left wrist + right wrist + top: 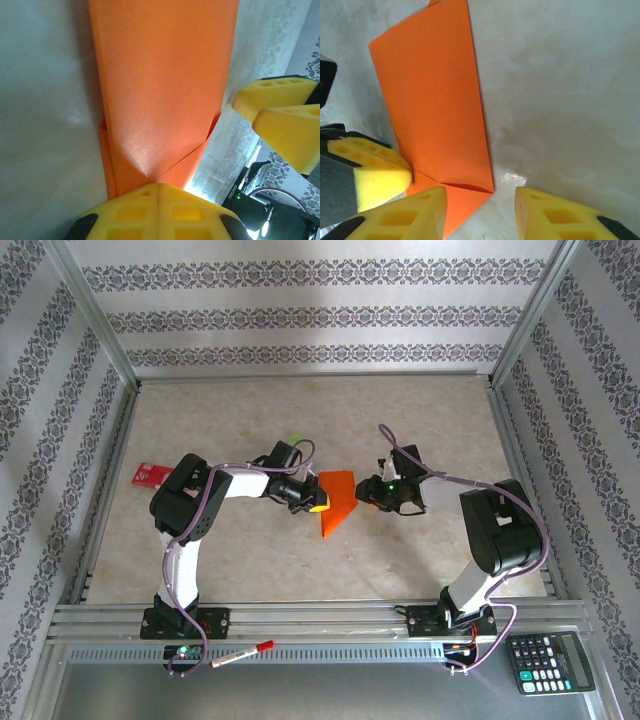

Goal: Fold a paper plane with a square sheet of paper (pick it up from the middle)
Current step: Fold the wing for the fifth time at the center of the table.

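The square sheet of paper [338, 496] lies in the middle of the table, bright orange and folded narrow, with a pointed end toward the near edge. My left gripper [318, 504] is at its left side. In the left wrist view the yellow fingers are shut together [158, 186], tips against the paper [160, 75] where a diagonal flap meets the crease; nothing is pinched between them. My right gripper [368, 495] is at the paper's right side, open [480, 200]. One finger [420, 215] is over the paper's [430, 100] corner, the other over bare table.
A small red card [152, 474] lies at the left edge of the table. A green bit [295, 439] sits behind the left wrist. A calculator [548, 662] and a red-capped pen [242, 653] rest on the near metal ledge. Metal rails border the table.
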`<act>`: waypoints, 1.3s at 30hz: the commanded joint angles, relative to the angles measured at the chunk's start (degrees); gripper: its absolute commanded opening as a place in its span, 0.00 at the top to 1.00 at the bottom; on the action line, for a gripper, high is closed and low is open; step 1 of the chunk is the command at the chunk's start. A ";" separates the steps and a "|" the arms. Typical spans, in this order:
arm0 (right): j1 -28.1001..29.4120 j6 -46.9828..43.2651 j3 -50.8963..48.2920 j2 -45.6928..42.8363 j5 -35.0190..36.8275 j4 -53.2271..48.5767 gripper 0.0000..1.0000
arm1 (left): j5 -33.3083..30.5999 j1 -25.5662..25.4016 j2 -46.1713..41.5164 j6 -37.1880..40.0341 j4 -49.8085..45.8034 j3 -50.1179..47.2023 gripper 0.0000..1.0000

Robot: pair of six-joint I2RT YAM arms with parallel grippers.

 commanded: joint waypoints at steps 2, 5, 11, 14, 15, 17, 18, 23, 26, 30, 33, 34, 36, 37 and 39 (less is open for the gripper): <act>1.64 0.30 1.69 1.50 -2.57 -0.09 0.60 | 0.45 0.81 1.48 2.85 -3.15 -1.21 1.00; 2.64 1.09 1.28 1.70 -2.71 0.23 0.61 | 0.18 0.83 1.49 3.38 -3.53 -1.23 1.00; 3.81 2.36 1.32 2.71 -2.01 0.92 0.61 | -0.14 0.85 1.13 3.94 -3.96 -1.59 1.00; 3.83 3.74 1.19 2.93 -2.68 3.13 0.61 | -0.28 0.84 1.09 4.17 -4.02 -1.74 1.00; 3.84 4.36 0.84 2.59 -2.87 4.30 0.61 | -0.38 0.81 1.05 4.18 -4.09 -1.79 1.00; 3.88 5.01 0.72 1.96 -3.27 5.19 0.61 | -0.42 0.80 0.96 4.42 -4.33 -1.74 1.00; 3.74 5.22 0.56 1.45 -3.40 5.69 0.61 | -0.64 0.83 0.89 4.51 -4.44 -1.77 1.00; 3.20 7.03 -0.81 0.41 -5.59 9.84 0.61 | -0.91 0.85 0.87 4.89 -4.96 -1.41 1.00; 3.00 7.11 -1.68 -0.10 -5.80 11.62 0.60 | -1.01 0.78 0.87 4.98 -4.97 -1.48 1.00; 2.40 6.44 -2.31 0.42 -6.56 13.85 0.58 | -0.98 0.85 0.71 4.96 -4.93 -1.70 1.00; 1.73 4.92 -2.25 0.95 -7.31 15.67 0.56 | -1.10 0.83 0.61 5.14 -5.15 -1.84 1.00; 1.47 4.15 -1.95 1.24 -7.54 15.89 0.55 | -1.04 0.85 0.61 5.13 -5.13 -1.83 1.00; 1.02 2.86 -1.36 1.98 -8.52 16.92 0.54 | -1.04 0.85 0.61 5.21 -5.24 -1.65 1.00; 0.99 2.26 -1.02 2.38 -8.87 16.98 0.54 | -1.00 0.77 0.61 5.25 -5.45 -1.64 1.00; 0.44 1.19 -0.27 3.07 -9.40 17.11 0.54 | -0.96 0.84 0.52 5.33 -5.54 -1.56 1.00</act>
